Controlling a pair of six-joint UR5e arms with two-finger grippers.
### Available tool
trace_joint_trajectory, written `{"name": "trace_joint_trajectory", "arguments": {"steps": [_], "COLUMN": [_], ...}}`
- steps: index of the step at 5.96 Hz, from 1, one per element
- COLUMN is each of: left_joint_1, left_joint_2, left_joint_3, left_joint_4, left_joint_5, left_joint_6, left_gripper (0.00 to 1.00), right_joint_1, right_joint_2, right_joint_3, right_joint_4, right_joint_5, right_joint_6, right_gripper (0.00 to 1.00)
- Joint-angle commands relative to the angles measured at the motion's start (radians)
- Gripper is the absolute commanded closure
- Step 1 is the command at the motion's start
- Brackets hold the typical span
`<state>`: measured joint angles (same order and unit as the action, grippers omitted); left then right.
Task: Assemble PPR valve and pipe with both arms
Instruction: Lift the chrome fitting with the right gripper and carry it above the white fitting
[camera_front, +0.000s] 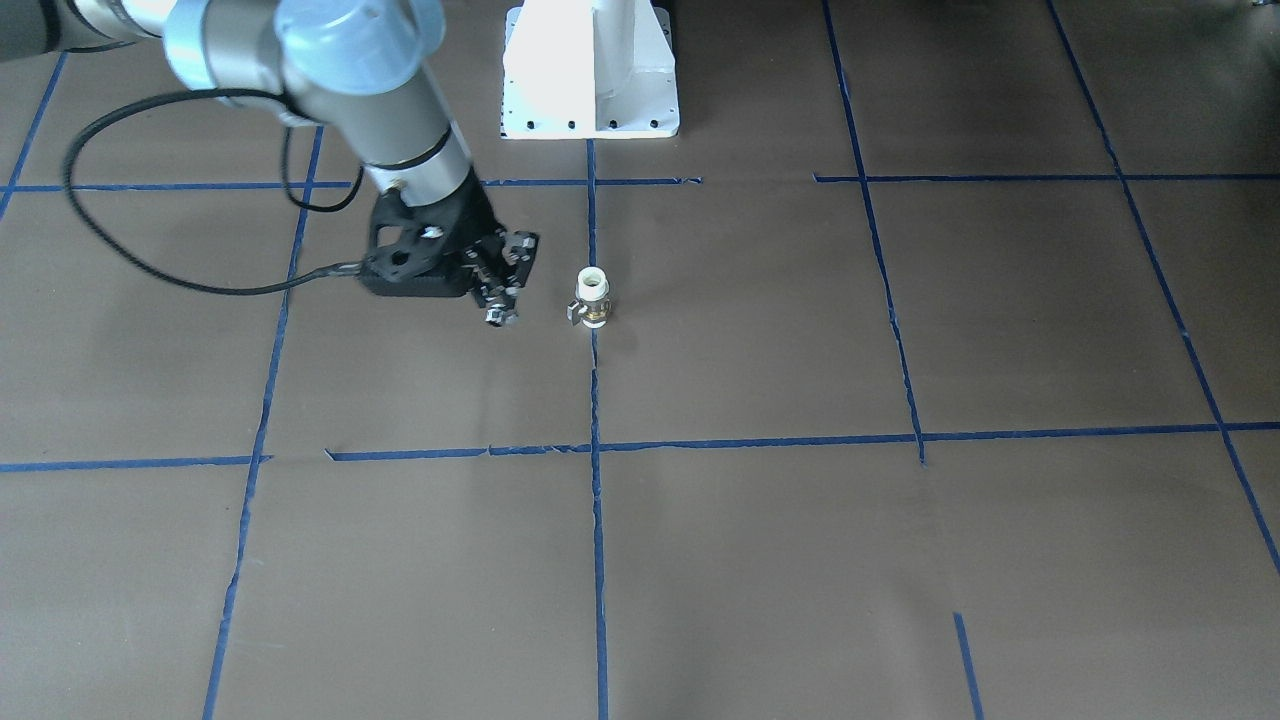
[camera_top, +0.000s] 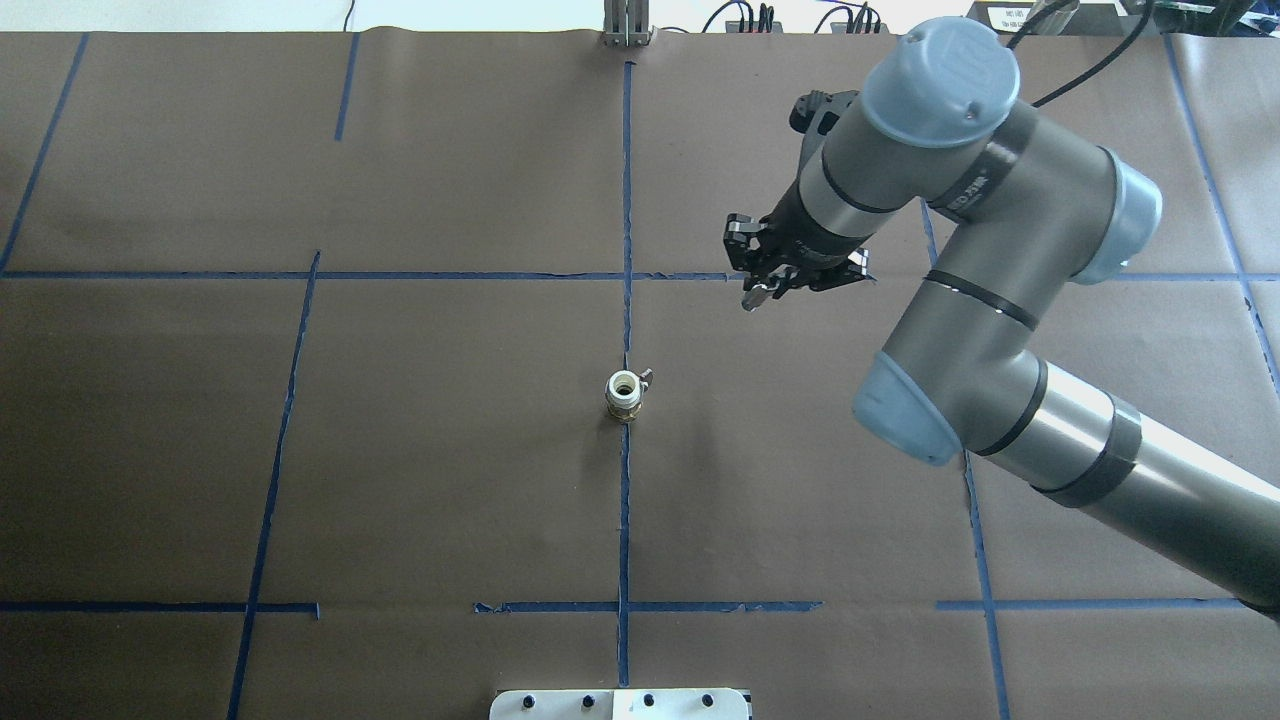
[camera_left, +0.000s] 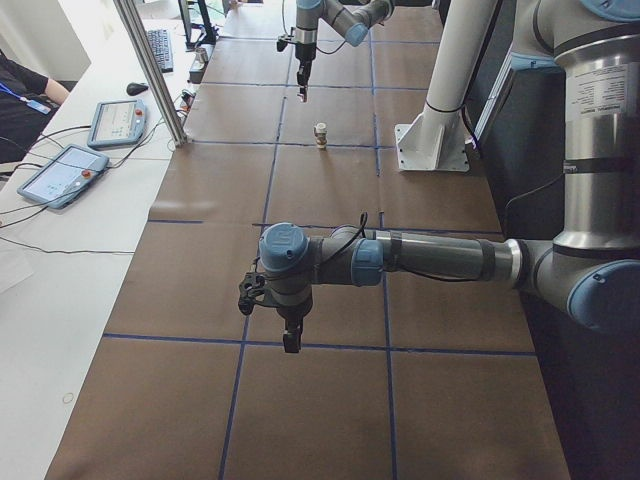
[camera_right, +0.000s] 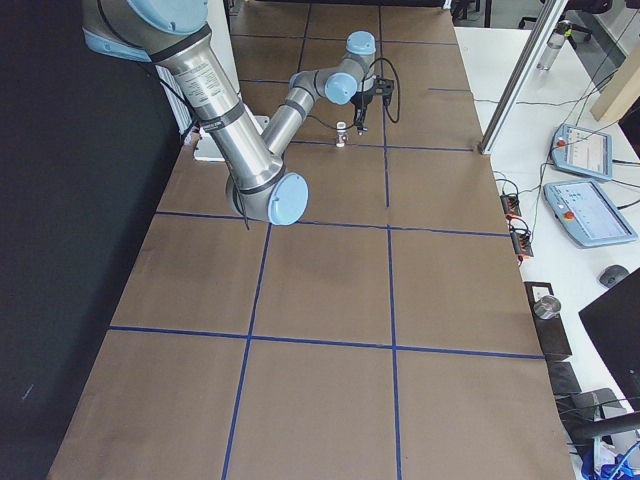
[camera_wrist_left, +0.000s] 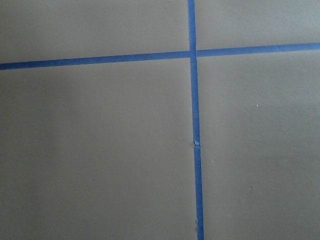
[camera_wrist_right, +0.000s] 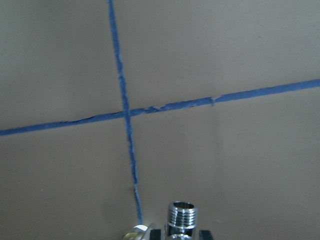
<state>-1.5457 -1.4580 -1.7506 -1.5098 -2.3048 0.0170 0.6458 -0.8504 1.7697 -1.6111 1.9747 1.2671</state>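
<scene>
The PPR valve (camera_front: 592, 298) stands upright on the brown table on the central blue tape line, white open end up, small lever at its side; it also shows in the overhead view (camera_top: 624, 394). My right gripper (camera_front: 497, 310) hangs above the table a short way to the valve's side, apart from it, shut on the chrome pipe fitting (camera_top: 752, 297). The fitting's threaded end shows at the bottom of the right wrist view (camera_wrist_right: 181, 216). My left gripper (camera_left: 290, 338) hovers over the table far from the valve; I cannot tell whether it is open or shut. The left wrist view shows only table.
The white pedestal base (camera_front: 590, 70) stands at the robot's side of the table, behind the valve. Blue tape lines (camera_top: 624, 200) divide the brown surface. Teach pendants (camera_left: 60, 172) and an aluminium post (camera_left: 150, 70) stand on the operators' side.
</scene>
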Motion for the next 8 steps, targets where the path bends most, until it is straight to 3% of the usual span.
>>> {"name": "trace_joint_trajectory", "arguments": {"steps": [1, 2, 3, 8], "left_joint_1": [0.001, 0.001, 0.001, 0.001], "left_joint_2": [-0.001, -0.001, -0.001, -0.001], "left_joint_3": [0.003, 0.003, 0.005, 0.007], "left_joint_4": [-0.009, -0.009, -0.009, -0.010], "left_joint_5": [-0.001, -0.001, -0.001, -0.015], "left_joint_6": [-0.009, -0.009, -0.009, -0.009], "left_gripper": [0.00, 0.00, 0.00, 0.00], "right_joint_1": [-0.107, -0.161, -0.167, -0.206], "right_joint_2": [0.062, 0.073, 0.085, 0.145], "right_joint_3": [-0.004, -0.006, -0.004, -0.075], "right_joint_4": [-0.039, -0.076, -0.143, -0.148], "right_joint_5": [-0.136, -0.221, -0.224, -0.277], "right_joint_6": [-0.159, -0.245, -0.330, -0.354], "right_gripper": [1.00, 1.00, 1.00, 1.00]}}
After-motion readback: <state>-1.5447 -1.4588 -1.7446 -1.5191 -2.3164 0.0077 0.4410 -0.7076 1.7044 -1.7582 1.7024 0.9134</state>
